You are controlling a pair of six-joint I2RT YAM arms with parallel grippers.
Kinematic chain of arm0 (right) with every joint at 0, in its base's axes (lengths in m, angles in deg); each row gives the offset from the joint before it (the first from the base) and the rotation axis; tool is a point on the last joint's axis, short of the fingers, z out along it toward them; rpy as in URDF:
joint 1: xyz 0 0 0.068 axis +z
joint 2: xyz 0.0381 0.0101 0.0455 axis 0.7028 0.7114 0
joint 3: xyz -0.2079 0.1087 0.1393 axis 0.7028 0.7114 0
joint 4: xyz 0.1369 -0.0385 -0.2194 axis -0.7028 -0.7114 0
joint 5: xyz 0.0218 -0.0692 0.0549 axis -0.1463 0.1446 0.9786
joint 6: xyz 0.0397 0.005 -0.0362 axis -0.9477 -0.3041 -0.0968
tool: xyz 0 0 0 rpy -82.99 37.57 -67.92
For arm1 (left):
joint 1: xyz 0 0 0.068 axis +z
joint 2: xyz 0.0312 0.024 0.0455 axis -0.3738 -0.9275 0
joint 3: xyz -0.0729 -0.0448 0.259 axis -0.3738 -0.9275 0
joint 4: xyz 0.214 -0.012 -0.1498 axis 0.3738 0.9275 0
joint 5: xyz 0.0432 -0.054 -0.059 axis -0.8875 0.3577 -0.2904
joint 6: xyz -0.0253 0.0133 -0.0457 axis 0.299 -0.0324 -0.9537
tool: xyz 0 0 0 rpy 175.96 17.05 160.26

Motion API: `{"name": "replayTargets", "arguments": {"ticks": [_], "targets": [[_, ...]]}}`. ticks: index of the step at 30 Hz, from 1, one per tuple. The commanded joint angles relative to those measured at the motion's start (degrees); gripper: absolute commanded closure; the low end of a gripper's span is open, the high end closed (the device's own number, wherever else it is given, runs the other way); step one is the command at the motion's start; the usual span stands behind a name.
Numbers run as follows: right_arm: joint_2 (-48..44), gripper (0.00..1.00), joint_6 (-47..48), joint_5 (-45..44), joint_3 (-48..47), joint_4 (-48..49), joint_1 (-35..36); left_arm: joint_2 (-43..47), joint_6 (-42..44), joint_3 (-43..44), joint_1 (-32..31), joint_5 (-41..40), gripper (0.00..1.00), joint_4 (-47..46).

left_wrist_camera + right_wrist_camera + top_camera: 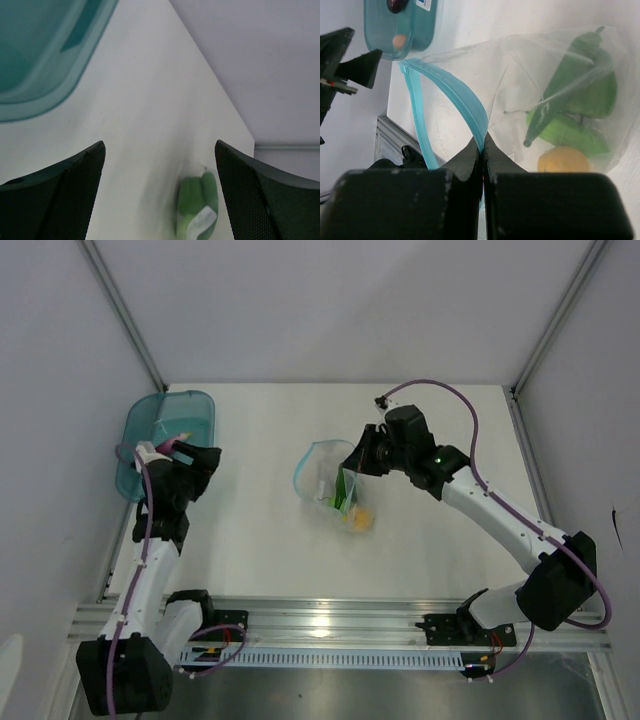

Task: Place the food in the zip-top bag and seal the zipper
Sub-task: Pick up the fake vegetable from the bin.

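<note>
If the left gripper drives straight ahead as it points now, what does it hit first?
Probably bare table. The left gripper is open; blurred green food shows low between its fingers, the tub off left. Depth unclear.

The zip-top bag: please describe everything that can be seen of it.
The zip-top bag is clear, floppy plastic with a light blue zipper strip along its mouth, which gapes open. It lies near the middle of the white table. Inside are green toy vegetables and a yellow round fruit. The right pincer is shut on the strip at one side of the mouth.
</note>
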Motion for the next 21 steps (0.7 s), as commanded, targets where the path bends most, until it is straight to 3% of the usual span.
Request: {"name": "replayTargets", "arguments": {"ticks": [1,7,10,13,17,21], "targets": [[-0.49,1.0,1.62,0.57,0.37,1.05,-0.46,-2.5,-3.83,-0.45,6.07,0.29,0.09,-9.17],[0.48,1.0,2.68,2.77,0.9,1.23,-1.6,-11.29,-1.28,0.26,15.13,1.96,0.01,-19.37],[0.48,1.0,2.94,3.65,1.78,1.75,-1.95,-17.24,-3.91,-0.18,20.4,3.88,0.01,-23.51],[0.22,1.0,2.68,4.35,2.75,2.55,-2.21,-26.28,-13.11,2.88,25.85,8.18,0.02,-19.42],[0.66,1.0,2.68,5.23,3.54,3.69,-2.48,-35.09,-14.28,12.12,27.53,8.37,0.01,-12.54],[0.75,1.0,2.94,5.58,3.89,3.78,-2.74,-38.98,-19.46,13.35,28.32,7.49,0.02,-15.69]]}}
